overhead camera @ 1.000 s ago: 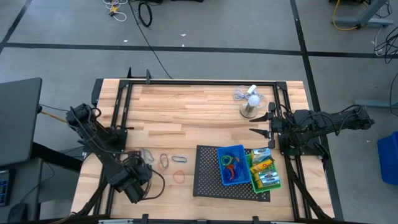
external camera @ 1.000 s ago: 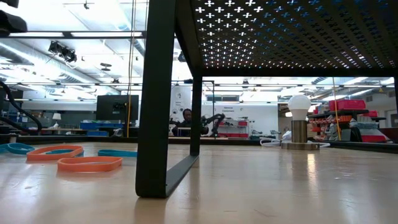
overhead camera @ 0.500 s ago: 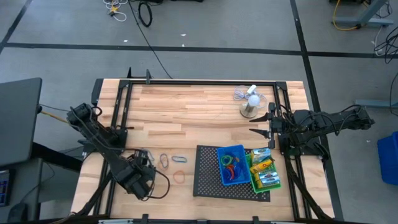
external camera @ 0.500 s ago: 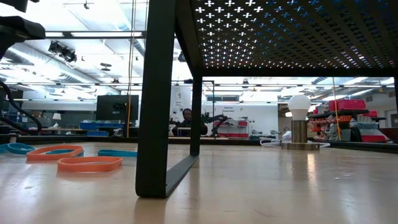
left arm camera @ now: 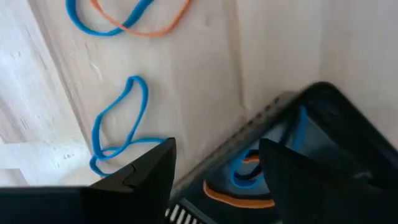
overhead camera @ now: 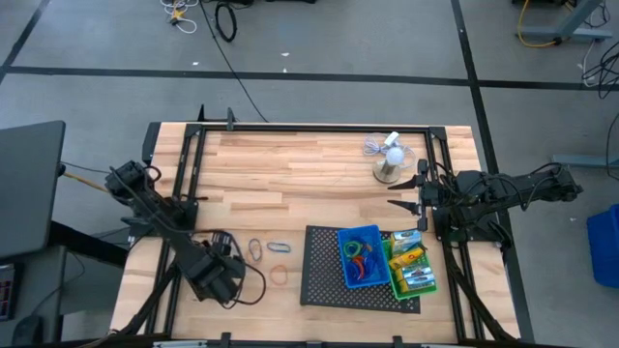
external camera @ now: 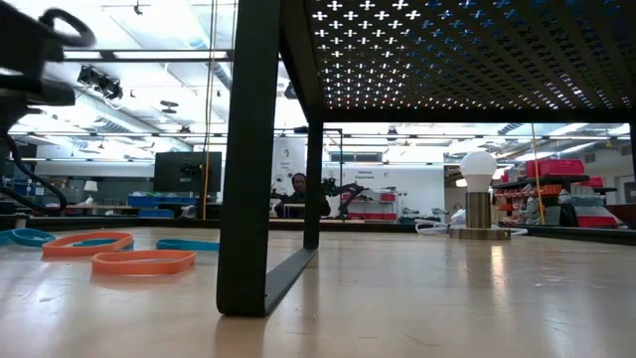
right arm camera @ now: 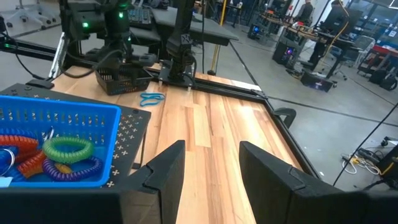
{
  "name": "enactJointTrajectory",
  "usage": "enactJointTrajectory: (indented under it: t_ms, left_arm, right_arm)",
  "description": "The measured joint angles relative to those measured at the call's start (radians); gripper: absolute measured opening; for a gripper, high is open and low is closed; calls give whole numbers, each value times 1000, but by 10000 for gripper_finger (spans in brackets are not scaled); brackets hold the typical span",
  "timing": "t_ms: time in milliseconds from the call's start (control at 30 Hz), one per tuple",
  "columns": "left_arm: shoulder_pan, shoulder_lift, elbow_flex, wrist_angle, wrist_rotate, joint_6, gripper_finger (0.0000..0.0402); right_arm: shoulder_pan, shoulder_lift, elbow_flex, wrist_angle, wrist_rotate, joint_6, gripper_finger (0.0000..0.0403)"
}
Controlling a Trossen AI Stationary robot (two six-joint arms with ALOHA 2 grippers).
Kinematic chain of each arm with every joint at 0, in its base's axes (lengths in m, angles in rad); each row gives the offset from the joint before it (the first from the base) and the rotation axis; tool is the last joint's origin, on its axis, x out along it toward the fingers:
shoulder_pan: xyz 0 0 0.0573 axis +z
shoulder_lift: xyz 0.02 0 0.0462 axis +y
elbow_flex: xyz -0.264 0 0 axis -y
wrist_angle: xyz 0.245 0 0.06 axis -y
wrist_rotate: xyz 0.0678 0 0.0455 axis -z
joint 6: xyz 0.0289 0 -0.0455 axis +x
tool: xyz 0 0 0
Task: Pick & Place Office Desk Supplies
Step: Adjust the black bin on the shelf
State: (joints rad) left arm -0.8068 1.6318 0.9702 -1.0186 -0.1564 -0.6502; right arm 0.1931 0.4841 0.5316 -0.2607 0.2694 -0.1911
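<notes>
The left gripper (left arm camera: 214,165), fingers apart and holding nothing, hangs over the edge of a black bin beside thin blue rubber-band loops (left arm camera: 115,127).

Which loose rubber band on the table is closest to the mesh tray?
The orange rubber band and the blue one beside it: they lie about equally close, just left of the black mesh tray, while the others sit farther left.
</notes>
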Motion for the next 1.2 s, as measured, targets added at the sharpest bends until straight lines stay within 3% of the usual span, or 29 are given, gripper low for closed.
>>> enactJointTrajectory:
  t_ms: [233, 433, 600, 833, 1000, 1200]
  left_arm:
    - [45, 0, -26, 57, -3, 44, 168]
    - [108, 0, -26, 98, -76, 87, 112]
    - [215, 0, -26, 158, -84, 130, 117]
    - [347, 1, -26, 299, -73, 217, 154]
    - [370, 7, -26, 350, -17, 218, 179]
    - [371, 8, -26, 463, -18, 237, 187]
  right_arm:
    - [0, 0, 0, 0, 0, 3, 160]
    - [0, 0, 0, 0, 0, 3, 160]
    - [0, 0, 0, 0, 0, 0, 160]
    - [0, 0, 0, -16, 0, 0, 160]
    - [0, 0, 0, -29, 0, 3, 160]
    - [0, 0, 0, -29, 0, -7, 160]
